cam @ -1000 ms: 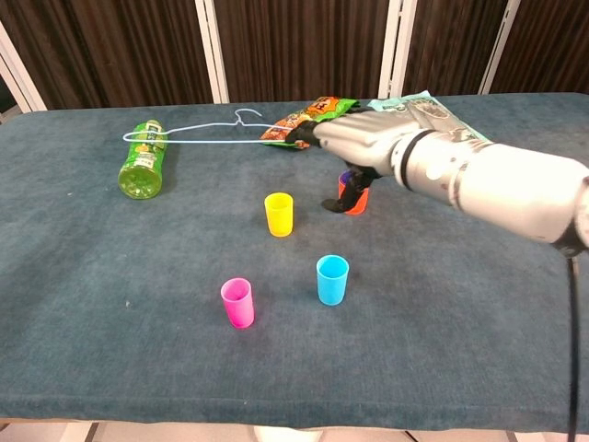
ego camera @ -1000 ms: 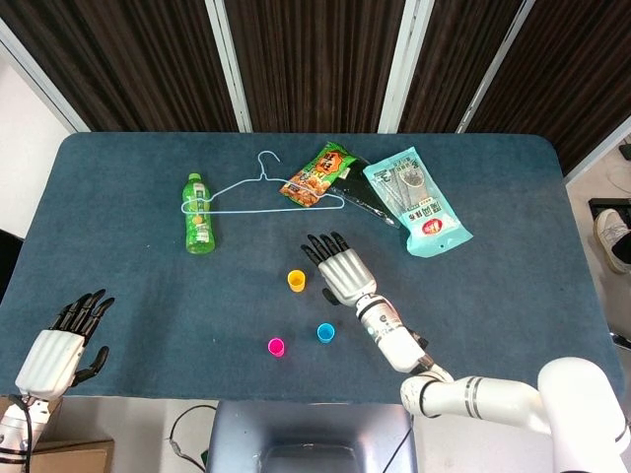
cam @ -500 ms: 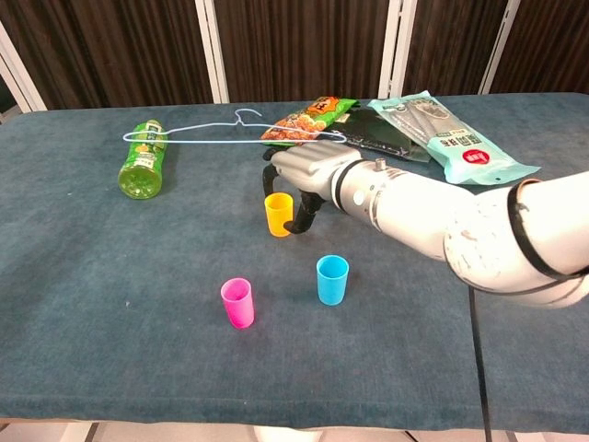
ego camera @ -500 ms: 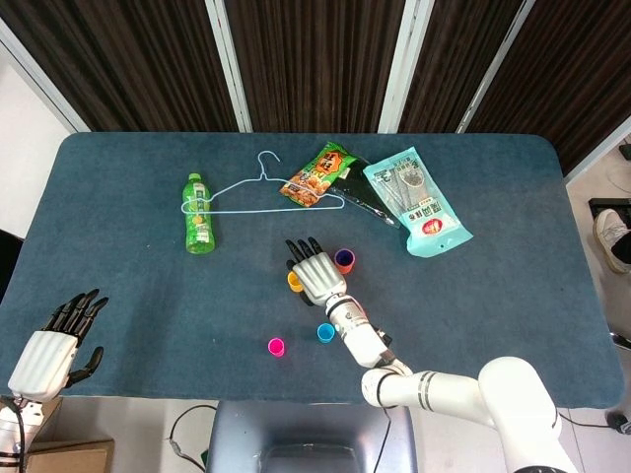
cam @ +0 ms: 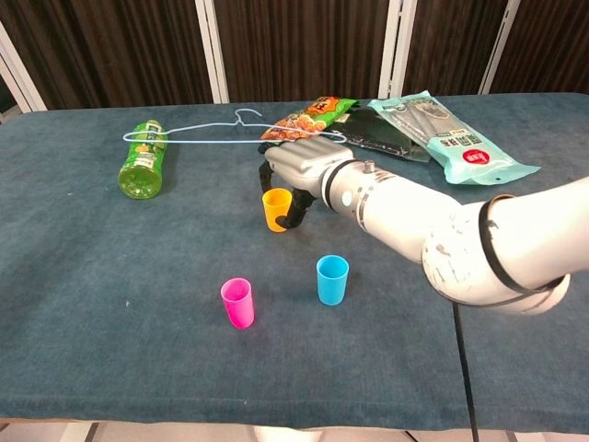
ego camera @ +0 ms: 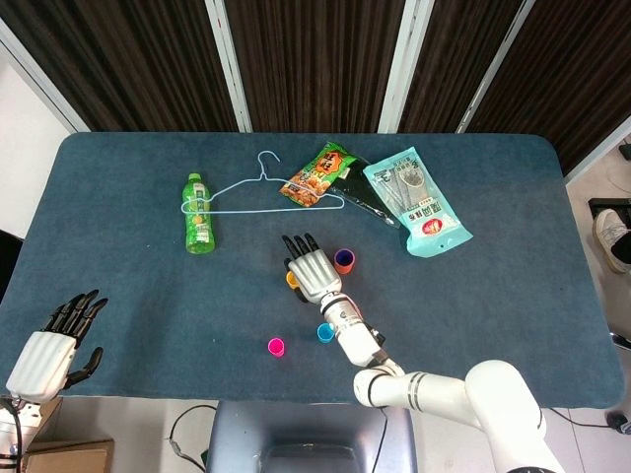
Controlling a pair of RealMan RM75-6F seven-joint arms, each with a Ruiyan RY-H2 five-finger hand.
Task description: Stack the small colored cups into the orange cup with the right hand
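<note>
The orange cup (ego camera: 343, 261) stands mid-table with a purple cup inside it; my right arm hides it in the chest view. My right hand (ego camera: 312, 268) (cam: 299, 169) is down at the yellow cup (ego camera: 291, 281) (cam: 275, 209), fingers reaching down its left side and the thumb (cam: 293, 214) against its right side. The grip is closing on the cup. The blue cup (ego camera: 325, 332) (cam: 332, 279) and the pink cup (ego camera: 276, 346) (cam: 237, 302) stand upright nearer the front edge. My left hand (ego camera: 49, 350) hangs with fingers spread and nothing in it, off the table's front left corner.
A green bottle (ego camera: 198, 213) (cam: 141, 164) lies at the left with a wire hanger (ego camera: 258, 187) beside it. A snack bag (ego camera: 317, 174) and a teal packet (ego camera: 416, 200) lie at the back behind the cups.
My right hand has moved left from over the orange cup to the yellow cup, uncovering the orange cup. The left hand has barely shifted.
</note>
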